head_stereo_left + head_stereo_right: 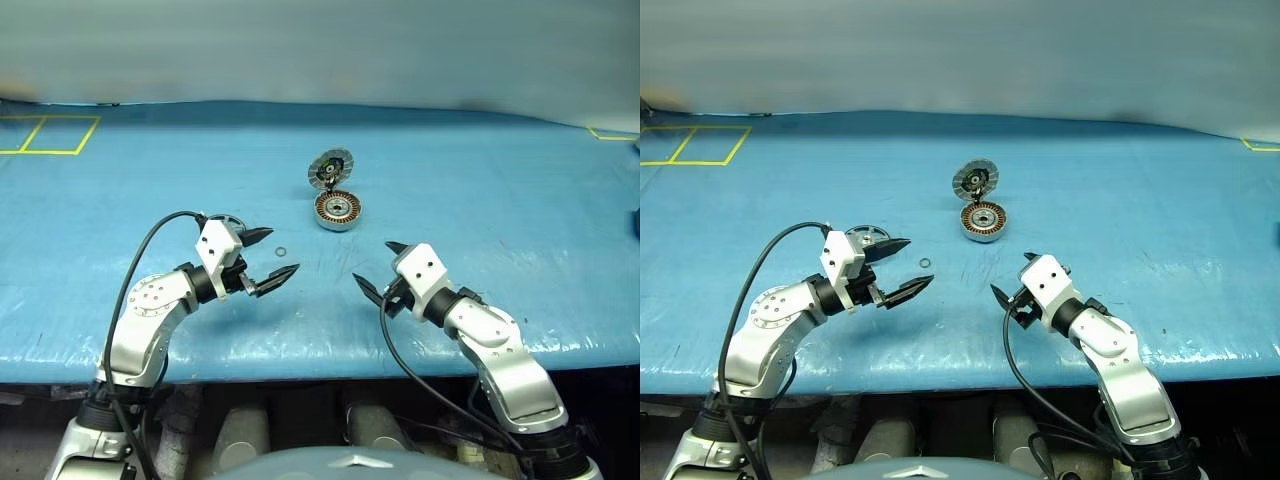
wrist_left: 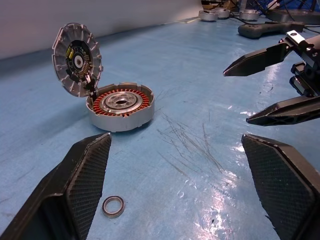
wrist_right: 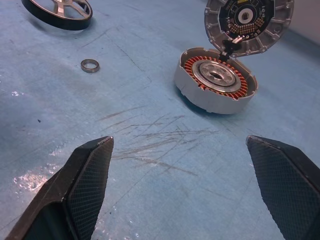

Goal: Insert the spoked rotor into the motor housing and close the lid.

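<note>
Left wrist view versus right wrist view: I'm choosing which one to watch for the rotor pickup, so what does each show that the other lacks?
The left wrist view alone shows the right gripper, open above the mat. The right wrist view alone shows the spoked rotor, lying flat beyond the small ring. Both show the motor housing with copper coils exposed, its lid standing open, the small ring and the blue mat.

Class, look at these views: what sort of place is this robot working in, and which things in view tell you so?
Probably a robotics lab or test bench. A table under a scratched blue cover marked with yellow tape squares, an opened motor housing with copper coils laid out on it, and more equipment at the far edge all suggest it.
</note>
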`<action>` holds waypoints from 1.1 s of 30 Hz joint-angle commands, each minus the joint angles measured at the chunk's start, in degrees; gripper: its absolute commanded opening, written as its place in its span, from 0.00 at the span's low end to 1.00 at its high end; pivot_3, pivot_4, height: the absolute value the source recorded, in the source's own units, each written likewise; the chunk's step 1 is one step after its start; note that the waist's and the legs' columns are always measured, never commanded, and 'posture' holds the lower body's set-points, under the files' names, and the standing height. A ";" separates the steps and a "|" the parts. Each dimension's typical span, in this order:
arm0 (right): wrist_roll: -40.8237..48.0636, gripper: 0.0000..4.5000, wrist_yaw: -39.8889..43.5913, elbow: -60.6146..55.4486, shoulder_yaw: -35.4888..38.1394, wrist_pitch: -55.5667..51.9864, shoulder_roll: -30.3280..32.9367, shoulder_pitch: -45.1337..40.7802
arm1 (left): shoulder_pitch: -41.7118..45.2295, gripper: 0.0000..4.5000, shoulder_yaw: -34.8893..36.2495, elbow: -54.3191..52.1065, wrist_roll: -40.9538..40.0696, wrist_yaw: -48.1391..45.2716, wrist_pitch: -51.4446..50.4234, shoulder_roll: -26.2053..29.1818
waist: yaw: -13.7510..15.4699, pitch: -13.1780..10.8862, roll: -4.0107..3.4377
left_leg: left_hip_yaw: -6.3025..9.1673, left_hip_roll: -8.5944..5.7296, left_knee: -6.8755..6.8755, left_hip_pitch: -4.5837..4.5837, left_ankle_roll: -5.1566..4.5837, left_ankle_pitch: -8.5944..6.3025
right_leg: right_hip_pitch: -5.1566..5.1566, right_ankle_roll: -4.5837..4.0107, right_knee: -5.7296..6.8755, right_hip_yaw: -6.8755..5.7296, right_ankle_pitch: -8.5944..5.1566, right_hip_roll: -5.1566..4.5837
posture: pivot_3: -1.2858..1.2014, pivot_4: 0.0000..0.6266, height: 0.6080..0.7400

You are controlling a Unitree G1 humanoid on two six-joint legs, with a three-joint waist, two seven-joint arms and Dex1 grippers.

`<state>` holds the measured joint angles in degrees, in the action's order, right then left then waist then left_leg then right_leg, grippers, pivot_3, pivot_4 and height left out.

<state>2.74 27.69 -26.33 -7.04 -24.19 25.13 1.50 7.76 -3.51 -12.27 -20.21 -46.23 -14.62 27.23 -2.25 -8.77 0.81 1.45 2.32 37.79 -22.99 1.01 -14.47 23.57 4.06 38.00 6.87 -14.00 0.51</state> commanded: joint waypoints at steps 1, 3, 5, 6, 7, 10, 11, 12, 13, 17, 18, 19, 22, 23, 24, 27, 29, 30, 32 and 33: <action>-0.14 1.00 -0.44 -1.51 0.33 1.24 -0.11 -0.45 | 0.01 1.00 -0.19 -1.91 -0.02 -0.18 0.76 -0.05 | 0.00 0.00 0.00 | 0.00 0.00 0.00 0.00 0.00 0.00 | 0.00 0.00 0.00 0.00 0.00 0.00 | 0.52 0.24 1.00; -0.17 1.00 -0.65 -1.52 0.40 1.27 -0.21 -0.39 | 0.10 1.00 -0.18 -1.89 0.00 -0.18 0.71 0.02 | 0.00 0.00 0.00 | 0.00 0.00 0.00 0.00 0.00 0.00 | 0.00 0.00 0.00 0.00 0.00 0.00 | 0.52 0.24 1.00; -0.32 1.00 -0.75 -1.40 0.33 1.36 -0.23 -0.46 | 0.22 1.00 -0.15 -1.77 0.10 -0.10 0.76 0.04 | 0.00 0.00 0.00 | 0.00 0.00 0.00 0.00 0.00 0.00 | 0.00 0.00 0.00 0.00 0.00 0.00 | 0.52 0.24 1.00; -0.32 1.00 -0.81 -1.31 0.34 1.41 -0.31 -0.52 | 0.28 1.00 -0.13 -1.71 0.11 -0.05 0.75 0.03 | 0.00 0.00 0.00 | 0.00 0.00 0.00 0.00 0.00 0.00 | 0.00 0.00 0.00 0.00 0.00 0.00 | 0.52 0.24 1.00; -0.34 1.00 -0.87 -1.24 0.34 1.47 -0.35 -0.55 | 0.31 1.00 -0.15 -1.68 0.15 -0.03 0.79 0.04 | 0.00 0.00 0.00 | 0.00 0.00 0.00 0.00 0.00 0.00 | 0.00 0.00 0.00 0.00 0.00 0.00 | 0.52 0.24 1.00; -0.58 1.00 -1.16 -1.02 0.25 1.61 -0.48 -0.67 | 0.34 1.00 -0.17 -1.65 0.09 -0.05 0.77 0.02 | 0.00 0.00 0.00 | 0.00 0.00 0.00 0.00 0.00 0.00 | 0.00 0.00 0.00 0.00 0.00 0.00 | 0.52 0.24 1.00; -0.78 1.00 -1.23 -0.95 0.15 1.66 -0.43 -0.75 | 0.36 1.00 -0.17 -1.61 0.11 -0.01 0.79 0.01 | 0.00 0.00 0.00 | 0.00 0.00 0.00 0.00 0.00 0.00 | 0.00 -0.01 0.00 0.00 0.01 0.00 | 0.52 0.24 1.00; -0.86 1.00 -1.23 -0.89 0.07 1.67 -0.41 -0.87 | 0.38 1.00 -0.16 -1.58 0.15 0.02 0.82 0.01 | -0.01 0.00 0.00 | 0.00 0.00 0.00 0.00 0.00 0.00 | 0.00 -0.01 0.00 0.00 0.01 0.00 | 0.52 0.24 1.00; -0.90 1.00 -1.20 -0.83 0.00 1.66 -0.41 -1.00 | 0.40 1.00 -0.17 -1.57 0.18 0.04 0.84 0.01 | 0.00 0.00 0.00 | 0.00 0.00 0.00 0.00 0.00 0.00 | 0.00 -0.01 0.00 0.00 0.01 0.00 | 0.52 0.24 1.00; -1.75 1.00 -0.94 0.50 -1.27 1.78 -0.36 -2.84 | 0.39 1.00 -0.17 -1.44 0.16 0.06 0.96 -0.10 | -0.04 0.00 0.00 | 0.00 0.00 0.01 0.00 0.00 0.00 | 0.00 -0.04 0.00 0.00 0.02 0.00 | 0.52 0.24 1.00; -1.91 1.00 -0.92 1.04 -1.71 1.84 -0.62 -3.53 | 0.31 1.00 -0.21 -1.38 0.19 0.12 1.03 -0.19 | -0.06 0.00 0.00 | 0.00 0.00 0.01 0.00 0.00 0.00 | 0.00 -0.07 0.00 0.00 0.04 0.00 | 0.52 0.24 1.00; -1.96 1.00 -0.82 1.59 -2.12 1.95 -0.85 -4.20 | 0.18 1.00 -0.26 -1.35 0.29 0.19 1.15 -0.26 | -0.06 0.00 0.00 | -0.01 0.00 0.02 0.00 0.00 0.00 | 0.00 -0.08 0.00 0.00 0.05 0.00 | 0.52 0.24 1.00; -2.58 1.00 -0.11 3.55 -3.31 2.46 -0.88 -6.43 | -0.43 1.00 -0.28 -1.67 0.27 0.52 1.17 -0.45 | -0.03 0.00 0.00 | -0.01 0.01 0.02 0.01 0.00 0.00 | 0.00 -0.12 0.00 0.00 0.08 0.01 | 0.52 0.24 1.00; -2.76 1.00 0.20 4.47 -3.61 2.63 -0.81 -7.55 | -0.65 1.00 -0.25 -1.79 0.29 0.69 1.22 -0.50 | -0.03 0.00 0.00 | -0.01 0.00 0.02 0.00 0.00 0.00 | 0.00 -0.14 0.00 0.00 0.10 0.00 | 0.52 0.24 1.00; -2.72 1.00 0.62 5.77 -3.81 2.63 -0.89 -9.38 | -0.88 1.00 -0.15 -1.86 0.31 0.92 1.28 -0.55 | -0.11 0.00 0.00 | 0.00 0.00 0.02 0.01 0.00 0.00 | -0.01 -0.16 0.00 0.00 0.11 0.00 | 0.52 0.24 1.00; -3.11 1.00 1.68 9.98 -4.50 3.20 -0.87 -14.87 | -1.29 1.00 0.10 -1.93 0.42 1.67 1.55 -0.69 | -0.16 -0.01 -0.01 | -0.02 0.00 0.03 0.01 0.00 0.00 | 0.00 -0.16 0.00 0.01 0.13 0.00 | 0.52 0.24 1.00; -3.45 1.00 2.62 14.07 -5.04 4.09 -1.02 -19.42 | -1.47 1.00 0.17 -1.97 0.50 2.07 1.76 -0.75 | -0.27 -0.01 -0.01 | -0.02 0.02 0.03 0.01 0.00 0.00 | 0.00 -0.17 0.01 0.01 0.14 0.01 | 0.52 0.24 1.00; -3.22 1.00 3.06 16.72 -5.11 4.17 -1.54 -22.18 | -1.62 1.00 0.22 -2.06 0.48 2.23 1.83 -0.79 | -0.37 -0.01 -0.01 | -0.03 0.02 0.03 0.01 0.00 0.00 | 0.01 -0.17 0.01 0.00 0.15 0.02 | 0.52 0.24 1.00; -3.81 1.00 4.38 22.68 -6.12 5.30 -2.01 -27.45 | -1.97 1.00 0.33 -2.25 0.61 2.90 2.02 -0.97 | -0.44 -0.01 -0.01 | -0.03 0.02 0.03 0.02 0.00 0.01 | 0.00 -0.16 0.02 0.00 0.16 0.02 | 0.52 0.24 1.00; -4.83 1.00 5.12 25.89 -7.12 6.59 -1.93 -29.87 | -2.20 1.00 0.35 -2.39 0.63 3.20 2.06 -1.03 | -0.53 -0.01 -0.02 | -0.03 0.02 0.03 0.03 0.00 0.01 | -0.01 -0.16 0.02 0.00 0.16 0.02 | 0.52 0.24 1.00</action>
<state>-1.27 31.87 -2.44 -13.64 -19.86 23.27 -26.67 5.55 -3.77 -12.32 -19.86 -43.52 -13.89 26.56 -2.78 -8.78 0.80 1.42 2.33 37.82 -22.97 1.01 -14.47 23.57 3.89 38.01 6.87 -13.83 0.52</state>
